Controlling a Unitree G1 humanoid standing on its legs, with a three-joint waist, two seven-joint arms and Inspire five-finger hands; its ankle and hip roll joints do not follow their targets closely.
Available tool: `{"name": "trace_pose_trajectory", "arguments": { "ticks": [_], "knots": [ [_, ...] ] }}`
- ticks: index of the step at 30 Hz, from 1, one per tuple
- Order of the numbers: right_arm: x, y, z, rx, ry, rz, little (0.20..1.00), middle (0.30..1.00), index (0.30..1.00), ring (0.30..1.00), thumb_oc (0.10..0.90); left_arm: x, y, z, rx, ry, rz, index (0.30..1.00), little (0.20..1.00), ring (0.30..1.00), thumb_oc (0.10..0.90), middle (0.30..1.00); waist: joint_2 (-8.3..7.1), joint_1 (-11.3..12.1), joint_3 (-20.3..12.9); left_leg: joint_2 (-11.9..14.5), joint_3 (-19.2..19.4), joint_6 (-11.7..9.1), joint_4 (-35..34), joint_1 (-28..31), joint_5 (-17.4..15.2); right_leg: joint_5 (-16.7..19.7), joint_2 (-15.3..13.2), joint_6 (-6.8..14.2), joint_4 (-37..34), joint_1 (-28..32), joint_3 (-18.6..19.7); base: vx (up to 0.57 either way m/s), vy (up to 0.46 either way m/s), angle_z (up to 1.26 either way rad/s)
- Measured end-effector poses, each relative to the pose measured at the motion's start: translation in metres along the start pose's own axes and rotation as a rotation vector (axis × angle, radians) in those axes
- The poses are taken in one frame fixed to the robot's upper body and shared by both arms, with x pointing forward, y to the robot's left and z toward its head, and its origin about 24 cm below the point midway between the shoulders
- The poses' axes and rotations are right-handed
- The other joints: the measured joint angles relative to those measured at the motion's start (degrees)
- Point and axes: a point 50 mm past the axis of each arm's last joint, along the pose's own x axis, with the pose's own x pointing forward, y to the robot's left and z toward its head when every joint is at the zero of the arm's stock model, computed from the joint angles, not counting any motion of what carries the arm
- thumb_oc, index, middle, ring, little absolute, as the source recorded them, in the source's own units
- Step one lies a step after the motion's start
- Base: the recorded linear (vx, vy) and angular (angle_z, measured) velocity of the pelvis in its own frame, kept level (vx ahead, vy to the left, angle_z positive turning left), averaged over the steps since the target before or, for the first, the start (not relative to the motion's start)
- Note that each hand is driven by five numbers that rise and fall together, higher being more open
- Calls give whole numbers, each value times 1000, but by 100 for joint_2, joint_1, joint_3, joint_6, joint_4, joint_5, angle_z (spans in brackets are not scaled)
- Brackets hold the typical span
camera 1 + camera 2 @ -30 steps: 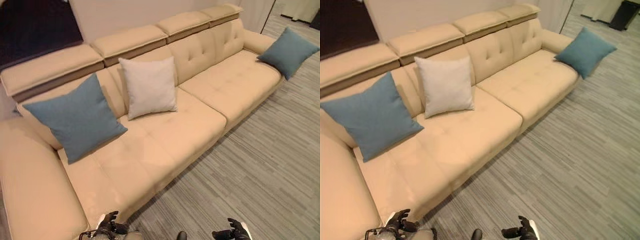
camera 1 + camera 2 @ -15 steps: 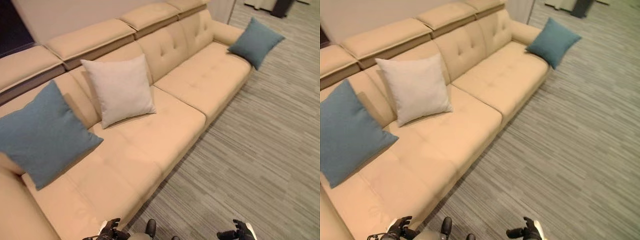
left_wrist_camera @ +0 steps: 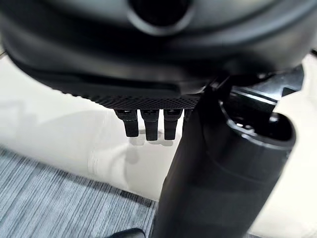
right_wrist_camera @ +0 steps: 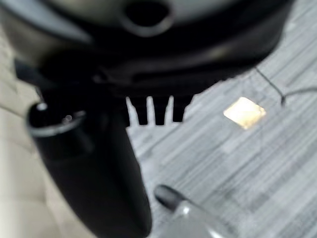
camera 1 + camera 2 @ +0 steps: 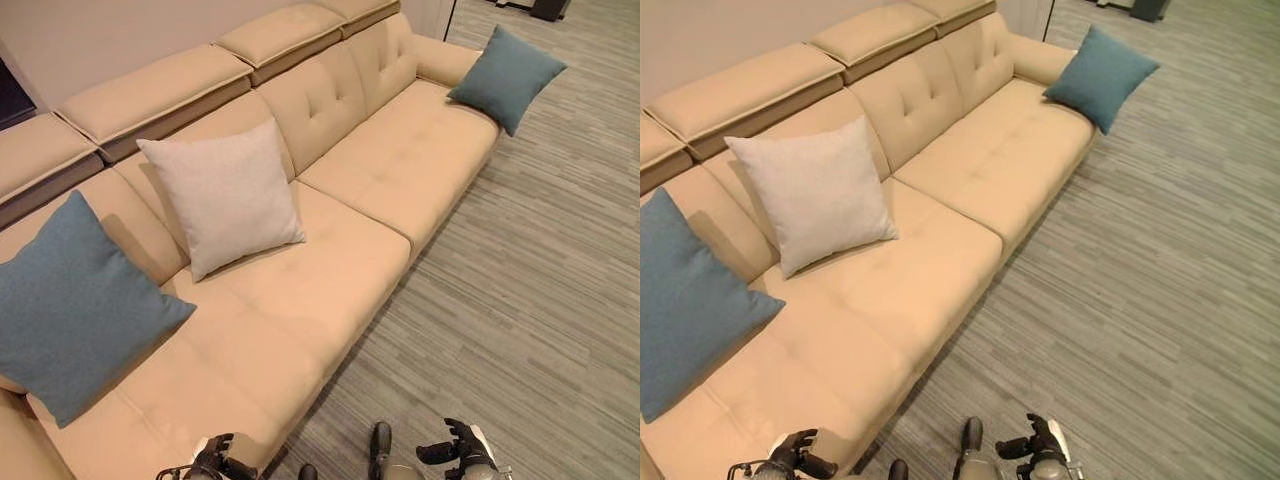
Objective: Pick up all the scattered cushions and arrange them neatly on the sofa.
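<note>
A long beige sofa (image 5: 330, 290) runs from lower left to upper right. Against its backrest lean a blue cushion (image 5: 75, 305) at the left end and a pale grey cushion (image 5: 222, 195) beside it. A second blue cushion (image 5: 508, 77) rests at the far right end, propped on the armrest and overhanging the seat's edge. My left hand (image 5: 215, 462) hangs low by the sofa's front edge, open and empty; its fingers (image 3: 148, 124) point down past the seat front. My right hand (image 5: 460, 452) hangs over the carpet, also open and empty, fingers (image 4: 158, 111) straight.
Grey striped carpet (image 5: 540, 300) spreads in front of and to the right of the sofa. A wall (image 5: 120, 30) stands behind the backrest. A dark object (image 5: 555, 8) sits on the floor beyond the sofa's far end.
The whole picture has shifted, so the camera moved; more carpet shows at the right. The cushions lie where they were, and both hands stay low and empty.
</note>
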Motion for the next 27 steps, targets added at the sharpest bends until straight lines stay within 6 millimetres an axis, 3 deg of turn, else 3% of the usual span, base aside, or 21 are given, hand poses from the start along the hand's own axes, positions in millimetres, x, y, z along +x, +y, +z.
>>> {"name": "trace_pose_trajectory", "arguments": {
  "ticks": [1,2,4,5,7,9,10,12,15,18,23,24,25,27],
  "knots": [
    [-1,-1,-4,-2,9,-3,900,900,900,900,800,-2,-5,-5,-4,12,-12,900,900,900,800,900,101,0,-114,216,-150,-109,169,-33,-68,-32,217,-97,-177,228,-149,97,-178,42],
    [0,-2,-3,1,5,-6,900,900,900,900,800,-2,-7,-3,-9,7,-16,900,900,900,800,900,73,18,-116,269,-172,-180,466,-171,-93,40,279,-279,-360,362,-255,66,-258,51],
    [0,-5,-2,4,3,-15,900,900,900,900,800,-1,-8,1,-21,-3,-13,900,900,900,800,900,-12,34,-124,261,-218,-337,1279,-578,-198,101,305,-400,-618,542,-373,2,-194,45],
    [2,-9,5,40,-25,-37,900,900,900,900,800,1,-10,11,-31,-22,-13,900,900,900,800,900,-39,28,-107,292,-122,-548,2668,-1354,-214,0,369,-552,-724,659,-549,11,-244,42],
    [2,-10,10,40,-43,-39,900,900,900,900,800,2,-6,19,-35,-49,-4,900,900,900,800,900,-132,155,-73,375,-79,-743,3332,-1751,93,-71,464,-718,-736,726,-589,86,-268,25],
    [2,-7,11,50,-44,-42,900,900,900,900,800,3,-1,29,-34,-90,8,900,900,900,800,900,-253,182,21,511,183,-681,4119,-2197,216,-251,626,-829,-1017,1031,-752,121,-103,46],
    [2,-5,11,52,-40,-37,900,900,900,900,800,3,2,27,-39,-92,13,900,900,900,800,900,-326,214,49,521,209,-589,3804,-2193,140,-249,649,-869,-1051,1085,-813,102,-97,46],
    [2,-7,12,56,-44,-42,900,900,900,900,800,4,4,30,-45,-99,21,900,900,900,800,900,-350,177,135,533,460,-594,2990,-2231,145,-365,685,-972,-1093,1150,-1018,77,-80,42],
    [0,-6,-3,53,0,-41,900,900,900,900,800,5,8,35,-40,-113,30,900,900,900,800,900,-336,66,187,601,1290,-676,1786,-2470,299,-509,756,-889,-1077,1170,-1524,80,-51,78],
    [-2,-4,-9,51,25,-36,900,900,900,900,800,3,8,24,-40,-81,30,900,900,900,800,900,-285,52,199,775,1786,-645,1660,-2562,398,-582,879,-844,-1051,1272,-1679,160,27,24],
    [-2,-7,-12,40,34,-42,900,900,900,900,800,-1,-1,0,-44,-4,4,900,900,900,800,900,-122,45,158,529,1557,-391,736,-1493,454,-817,937,-559,-1048,1748,-1545,187,73,-11],
    [-2,-6,-13,39,39,-39,900,900,900,900,800,-1,-1,-2,-42,4,3,900,900,900,800,900,-97,66,129,467,1525,-21,505,-1322,590,-868,932,-550,-986,1780,-1516,60,82,-2],
    [-2,-5,-13,39,37,-36,900,900,900,900,800,-1,0,-1,-41,1,6,900,900,900,800,900,-118,74,106,418,1503,7,446,-1249,611,-912,868,-506,-866,1733,-1505,102,173,3],
    [0,-6,-5,34,18,-35,900,900,900,900,800,1,2,11,-44,-32,9,900,900,900,800,900,-28,156,111,363,1483,162,178,-1045,629,-1343,523,-244,528,1201,-1497,72,154,10]
  ]
}}
